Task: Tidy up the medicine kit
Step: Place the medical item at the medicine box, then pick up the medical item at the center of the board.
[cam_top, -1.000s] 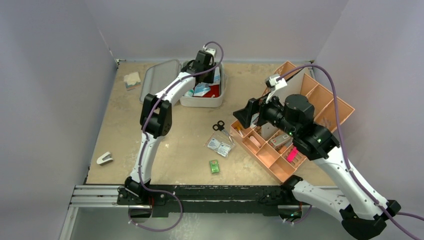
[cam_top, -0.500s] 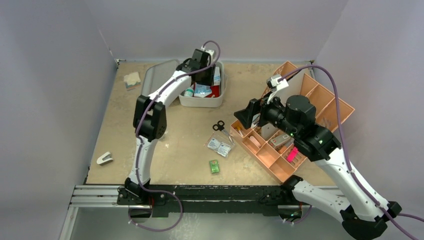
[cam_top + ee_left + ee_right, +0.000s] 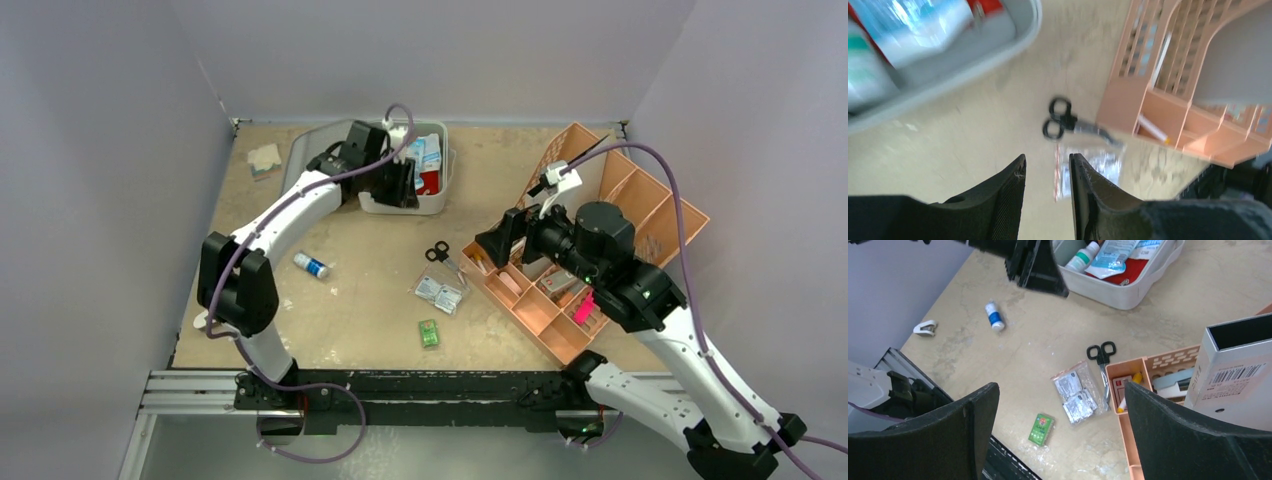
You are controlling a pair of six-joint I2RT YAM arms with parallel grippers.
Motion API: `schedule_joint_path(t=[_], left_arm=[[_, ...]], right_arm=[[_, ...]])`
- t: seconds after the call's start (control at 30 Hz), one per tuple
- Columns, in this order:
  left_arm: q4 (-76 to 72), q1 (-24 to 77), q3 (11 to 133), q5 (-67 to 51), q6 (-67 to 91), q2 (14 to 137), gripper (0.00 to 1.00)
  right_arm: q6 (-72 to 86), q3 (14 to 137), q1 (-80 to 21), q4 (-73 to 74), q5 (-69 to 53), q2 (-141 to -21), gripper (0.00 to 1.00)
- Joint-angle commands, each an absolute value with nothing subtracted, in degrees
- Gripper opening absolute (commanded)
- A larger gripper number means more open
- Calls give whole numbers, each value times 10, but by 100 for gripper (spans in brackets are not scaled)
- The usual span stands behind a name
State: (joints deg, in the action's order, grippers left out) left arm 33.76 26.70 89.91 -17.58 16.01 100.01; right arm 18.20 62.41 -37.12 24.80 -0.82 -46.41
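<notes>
Two arms reach over the tabletop (image 3: 350,300), and the medicine kit (image 3: 432,203) lies open toward its far edge, the lid (image 3: 315,155) folded flat to the left of the base. Inside the kit are a small white bottle (image 3: 1081,258) with a teal band, a blue-and-white packet (image 3: 1112,254) and something red (image 3: 1129,271) beneath it. The left hand (image 3: 397,186) hangs at the kit's near wall, by its front-left part. Its fingers (image 3: 1010,192) stand a little apart with nothing between them. The right hand (image 3: 497,236) is well to the right of the kit and nearer the bases, spread wide and empty. Black-handled scissors (image 3: 437,253) lie in front of the kit, slightly to its right. A clear bag of foil sachets (image 3: 441,291) lies just beyond them, farther from the kit, and a small green box (image 3: 430,333) lies farther still. A blue-labelled vial (image 3: 311,266) lies on its side in front of the kit's lid. A white clip (image 3: 209,318) sits well out from the kit, front-left. A small flat pack (image 3: 265,160) rests just left of the lid. The orange tray (image 3: 660,200) stands to the kit's right, with a white carton (image 3: 1233,370) upright in it.
</notes>
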Motion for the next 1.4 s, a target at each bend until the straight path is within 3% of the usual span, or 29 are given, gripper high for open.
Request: schedule_joint_path(t=[0.0,0.17,0.3,0.4,0.53,0.8,0.97,1.37], left_arm=[[324,267,806,-256,165,945,36],[263,237,727,-386,182,865,39],[269,203,681,-391,192,792,40],[267,155,637,-390,208,734,41],[244,79,560,-378,234,654,42],[374,75,551,-137,103,532,42],[365,81,533,-85,104,456,42],[370,102,533,-49,105,427,42]], right_arm=[[197,618,-374,282,-10,-471,94],[189,597,-374,283,-54,-501,75],[182,592,-375,280,-41,-532,56],[165,594,-380,276,-40,-561,49],[137,605,-404,271,-16,-607,48],[92,634,-494,232,28,-748,53],[67,657,-497,212,30,-835,54],[4,731,-498,239,5,-988,56]])
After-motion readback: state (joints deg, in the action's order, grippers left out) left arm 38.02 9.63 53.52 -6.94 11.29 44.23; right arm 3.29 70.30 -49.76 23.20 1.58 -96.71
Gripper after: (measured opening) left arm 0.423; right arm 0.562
